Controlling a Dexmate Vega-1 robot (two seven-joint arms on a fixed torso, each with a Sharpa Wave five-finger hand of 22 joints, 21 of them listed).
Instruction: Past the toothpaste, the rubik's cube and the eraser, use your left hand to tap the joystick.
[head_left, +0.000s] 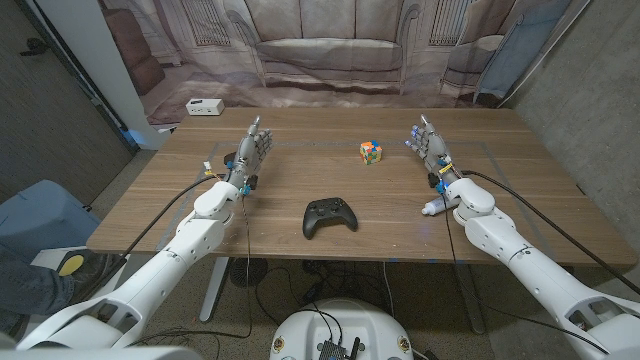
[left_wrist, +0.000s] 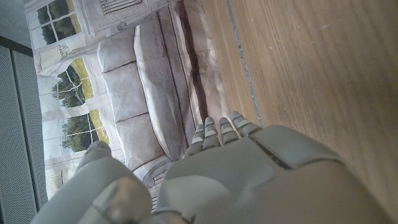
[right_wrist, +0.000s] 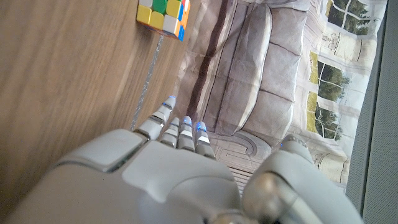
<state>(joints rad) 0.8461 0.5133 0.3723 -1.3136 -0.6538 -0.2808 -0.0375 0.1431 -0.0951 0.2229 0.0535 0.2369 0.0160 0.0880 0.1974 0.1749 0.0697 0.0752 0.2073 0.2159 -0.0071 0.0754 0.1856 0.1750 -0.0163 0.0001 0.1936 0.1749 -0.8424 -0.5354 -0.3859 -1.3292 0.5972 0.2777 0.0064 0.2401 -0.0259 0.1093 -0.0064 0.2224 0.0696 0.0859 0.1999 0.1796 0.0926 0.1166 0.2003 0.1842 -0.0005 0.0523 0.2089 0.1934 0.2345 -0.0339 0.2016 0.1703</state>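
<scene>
The joystick (head_left: 330, 215), a black game controller, lies near the table's front edge at the middle. A rubik's cube (head_left: 371, 152) (right_wrist: 163, 15) sits further back, right of centre. A white tube, likely the toothpaste (head_left: 434, 207), lies partly hidden against my right wrist. My left hand (head_left: 250, 150) (left_wrist: 249, 180) stands open over the table's left half, fingers stretched away from me, behind and left of the joystick and well apart from it. My right hand (head_left: 430, 145) (right_wrist: 161, 174) stands open on the right, level with the cube. Both hands hold nothing.
A white box (head_left: 203, 107) sits on the table's far left corner. A small pale thing (head_left: 208, 167) beside my left wrist is too small to tell. Cables run along both forearms. A printed sofa backdrop (head_left: 330, 50) hangs behind the wooden table (head_left: 300, 170).
</scene>
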